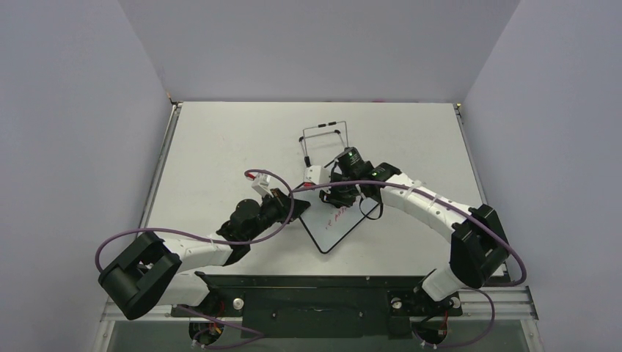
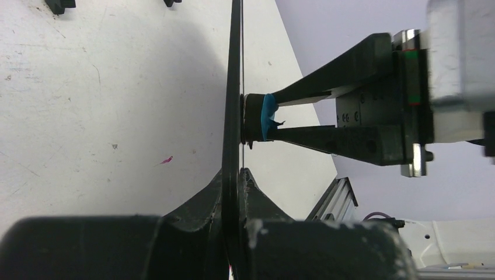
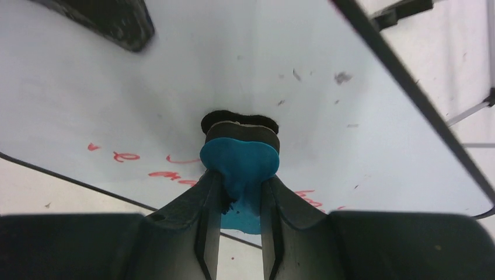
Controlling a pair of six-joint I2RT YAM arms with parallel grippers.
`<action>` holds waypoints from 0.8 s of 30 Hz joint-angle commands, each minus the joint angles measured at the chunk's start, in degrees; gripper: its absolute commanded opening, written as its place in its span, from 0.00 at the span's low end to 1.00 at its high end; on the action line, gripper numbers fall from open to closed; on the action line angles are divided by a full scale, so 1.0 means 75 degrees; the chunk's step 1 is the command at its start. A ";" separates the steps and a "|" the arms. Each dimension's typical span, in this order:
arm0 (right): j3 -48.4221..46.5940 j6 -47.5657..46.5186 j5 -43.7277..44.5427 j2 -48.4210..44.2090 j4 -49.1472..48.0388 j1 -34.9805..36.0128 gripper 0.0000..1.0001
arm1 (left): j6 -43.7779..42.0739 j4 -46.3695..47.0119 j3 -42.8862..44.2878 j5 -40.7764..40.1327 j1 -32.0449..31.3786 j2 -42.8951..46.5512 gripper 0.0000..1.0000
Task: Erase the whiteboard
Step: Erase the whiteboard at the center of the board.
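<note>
Whiteboard (image 1: pixel 334 229) just on near side of wire stand (image 1: pixel 323 136), tilted up off table (image 1: pixel 220 147). L gripper (image 2: pixel 236 174) clamped on board's frame edge, at corner near-left of stand. R gripper (image 3: pixel 240 175) pinched tight on blue eraser (image 3: pixel 239 157), reaching in from stand's right. Eraser's black felt pad (image 3: pixel 239 121) pressed vs board face. Red scribbles (image 3: pixel 175 174) on face, just beside eraser.

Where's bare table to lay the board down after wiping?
Two bare patches of table: far left, between the left edge and the wire stand; far right, between the stand and the right edge. Crowded at centre, where the left end effector grips the whiteboard and the right end effector presses the eraser.
</note>
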State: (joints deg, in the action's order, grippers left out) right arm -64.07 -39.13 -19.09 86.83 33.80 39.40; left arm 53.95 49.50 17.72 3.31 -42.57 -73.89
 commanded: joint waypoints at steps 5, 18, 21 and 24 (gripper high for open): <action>0.0030 -0.0243 -0.0163 -0.0109 -0.0001 0.1071 0.00 | 0.0305 0.1558 0.0275 0.0466 -0.0041 0.0280 0.00; -0.0221 -0.0605 0.0135 0.0183 0.0262 -0.0209 0.00 | 0.0294 0.1527 0.0231 0.0525 -0.0039 0.0371 0.00; -0.0753 -0.0458 0.0107 0.0396 0.0182 -0.0136 0.00 | 0.0330 0.1539 0.0278 0.0573 -0.0037 0.0296 0.00; -0.0808 -0.0440 0.0087 0.0398 0.0182 0.0152 0.00 | 0.0358 0.1546 0.0308 0.0642 -0.0035 0.0268 0.00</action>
State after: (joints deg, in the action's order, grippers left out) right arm -66.98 -42.87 -18.44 89.67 38.22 37.93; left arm 54.43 49.65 17.37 3.27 -42.26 -73.87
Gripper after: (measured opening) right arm 0.209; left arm 0.023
